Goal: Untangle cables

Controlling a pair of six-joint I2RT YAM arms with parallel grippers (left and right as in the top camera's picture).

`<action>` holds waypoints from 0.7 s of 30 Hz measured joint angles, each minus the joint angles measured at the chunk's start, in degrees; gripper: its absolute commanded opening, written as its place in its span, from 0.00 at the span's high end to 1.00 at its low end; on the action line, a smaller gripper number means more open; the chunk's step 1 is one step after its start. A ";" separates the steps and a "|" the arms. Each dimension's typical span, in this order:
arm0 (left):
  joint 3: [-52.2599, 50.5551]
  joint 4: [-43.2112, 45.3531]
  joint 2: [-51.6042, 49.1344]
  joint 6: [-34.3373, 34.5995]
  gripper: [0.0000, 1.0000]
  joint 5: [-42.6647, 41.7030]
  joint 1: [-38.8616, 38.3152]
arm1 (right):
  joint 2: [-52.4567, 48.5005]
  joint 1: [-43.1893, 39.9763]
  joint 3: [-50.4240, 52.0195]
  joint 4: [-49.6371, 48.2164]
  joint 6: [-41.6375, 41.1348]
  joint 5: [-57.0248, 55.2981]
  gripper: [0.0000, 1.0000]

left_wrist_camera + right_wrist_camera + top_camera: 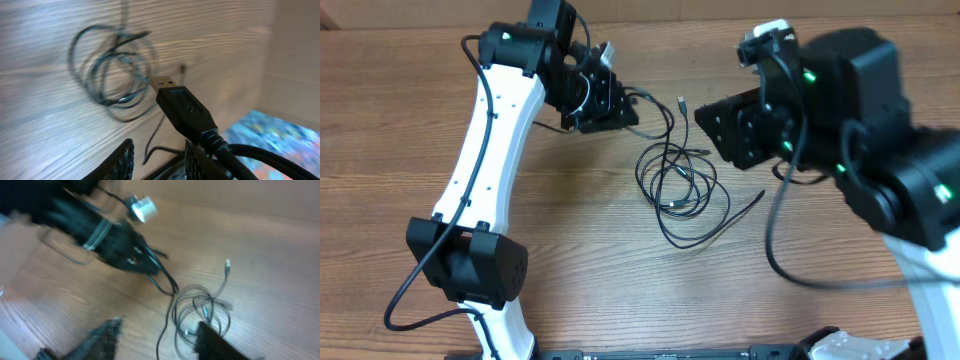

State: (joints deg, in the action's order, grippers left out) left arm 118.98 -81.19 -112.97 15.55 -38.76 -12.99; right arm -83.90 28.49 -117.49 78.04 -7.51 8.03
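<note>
Early days on this one, I reckon. The cables are mostly one loose pile of overlapping loops on the surface, sitting between my two tools and out in front of both sets of fingertips.

The left tool looks pinched on looped cable, with a USB plug loose by its fingers. From the left wrist cam the plug sticks straight out ahead of the fingers, silver end leading and long axis aimed at the pile. Its cord runs back past one finger.

The right tool is about half open with nothing in it, hovering just short of the pile with the loops ahead of its fingers. That view is smeary, but the tool isn't touching a strand.

As I read it, the step in hand is drawing one cord out of the heap while the other tool goes in for a second hold. The next move needs the right tool to come down on a single strand, not a crossing. Then both tools draw apart slowly, so the loops slide instead of cinching.

The pile is longer than it is wide, with its long axis crosswise to the line between the two tools. A small plug pokes out at one end, and a straight tail angles off toward the right tool's side.
</note>
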 measured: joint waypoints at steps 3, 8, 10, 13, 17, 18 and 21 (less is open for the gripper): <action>4.02 -0.68 0.00 0.17 0.96 -3.10 0.00 | -3.45 -0.28 0.00 1.55 -0.59 -0.79 0.45; 8.00 -3.02 0.00 2.89 0.96 -5.53 0.00 | -9.11 -0.28 -0.02 1.77 -0.59 -0.28 0.41; 8.07 -4.57 0.00 3.87 0.96 -5.88 0.00 | -10.80 -0.28 0.00 1.66 -0.35 0.90 0.41; 8.07 -6.29 0.00 4.44 0.96 -6.10 0.00 | -12.87 -0.28 0.00 0.72 -0.13 2.05 0.40; 8.07 -7.45 0.00 5.29 0.96 -6.03 0.00 | -14.12 -0.28 0.00 -2.16 0.09 2.60 0.40; 8.07 -7.52 0.00 5.29 0.96 -5.99 0.00 | -14.21 -0.28 0.00 -3.17 0.07 2.67 0.40; 8.07 -8.15 0.00 5.49 0.96 -4.55 0.00 | -14.21 -0.28 -0.02 -5.01 0.09 2.91 0.41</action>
State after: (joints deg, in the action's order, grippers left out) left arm 127.04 -89.34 -112.97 21.04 -43.31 -12.99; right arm -98.10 28.21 -117.51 73.03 -7.42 10.94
